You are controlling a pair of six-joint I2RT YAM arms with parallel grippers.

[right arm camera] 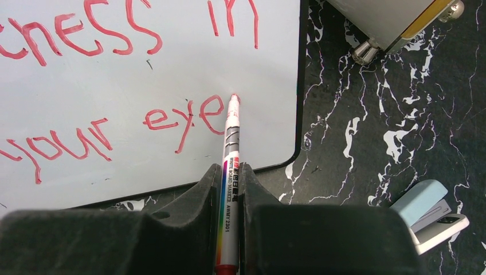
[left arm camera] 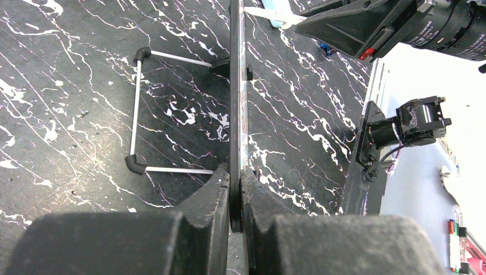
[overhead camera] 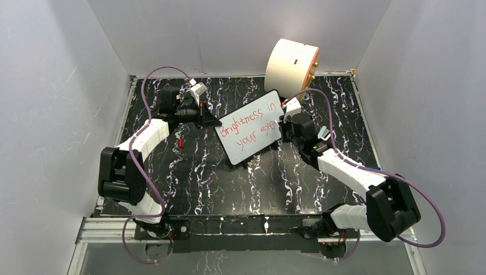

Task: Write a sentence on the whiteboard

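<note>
Whiteboard (right arm camera: pixel 143 74): smooth, glossy white face, thin black rim. Table (overhead camera: pixel 229 189): black marble-patterned top, white-veined, with a faint sheen. Right gripper fingers (right arm camera: pixel 196 197): matt, finely grained black plastic; marker (right arm camera: pixel 230 172): smooth white plastic barrel, printed label.

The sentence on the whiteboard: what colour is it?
Red; the sentence shows best in the right wrist view.

A: Enclosure?
B: Black tabletop (overhead camera: pixel 229 189), white veining. Pale, faintly mottled walls around it: left wall (overhead camera: pixel 51 114), back wall (overhead camera: pixel 229 34), right wall (overhead camera: pixel 435 86).
A: Front edge of the tabletop?
B: Aluminium rail (overhead camera: pixel 109 229) along it, dull grey surface (overhead camera: pixel 240 264) beyond. Light's even and soft over the tabletop.
</note>
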